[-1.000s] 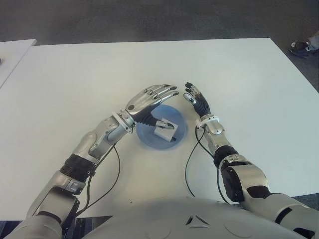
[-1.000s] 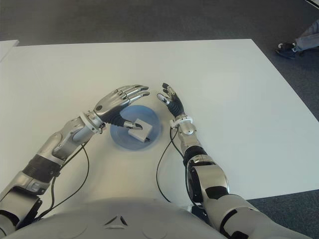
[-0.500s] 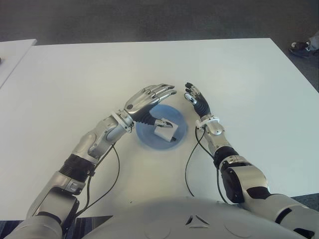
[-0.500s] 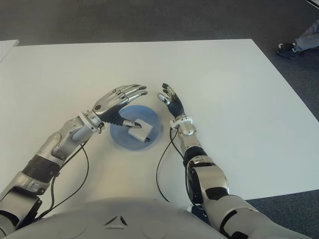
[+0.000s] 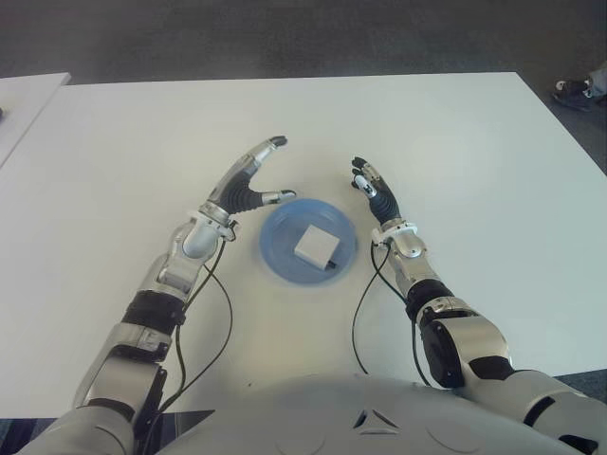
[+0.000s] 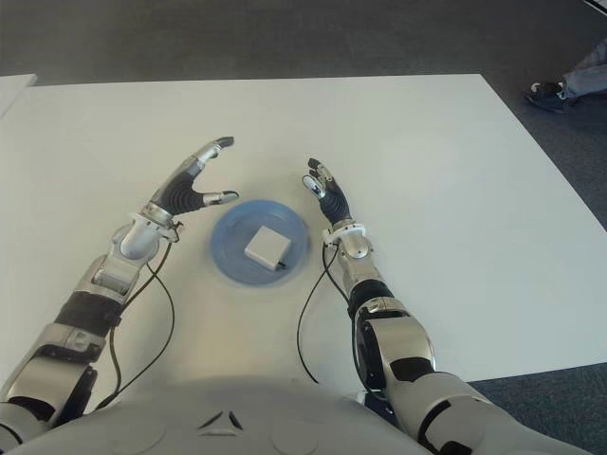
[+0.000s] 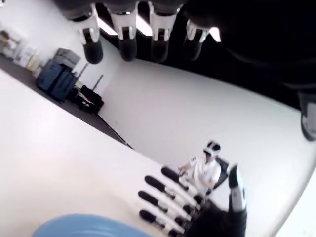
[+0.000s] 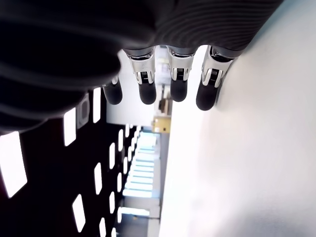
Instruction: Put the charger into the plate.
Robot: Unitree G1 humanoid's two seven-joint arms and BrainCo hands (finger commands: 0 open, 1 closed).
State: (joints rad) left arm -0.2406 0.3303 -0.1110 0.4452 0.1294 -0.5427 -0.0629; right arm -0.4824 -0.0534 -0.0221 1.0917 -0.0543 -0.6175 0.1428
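Left robot hand (image 5: pixel 245 188) shows left of the blue plate (image 5: pixel 275 254), fingers spread and empty; the white charger (image 5: pixel 316 245) lies inside the plate on the white counter (image 5: pixel 455 152). Right robot hand (image 6: pixel 322 194) stands beside the plate's right rim, fingers straight. Left wrist view: extended fingertips (image 7: pixel 126 42), holding nothing.

- Charger (image 5: pixel 314 245): a small white square block, lying flat inside the plate, slightly right of its centre.
- Plate (image 5: pixel 277 258): round, blue, shallow, upright on the white surface (image 5: pixel 455 152).
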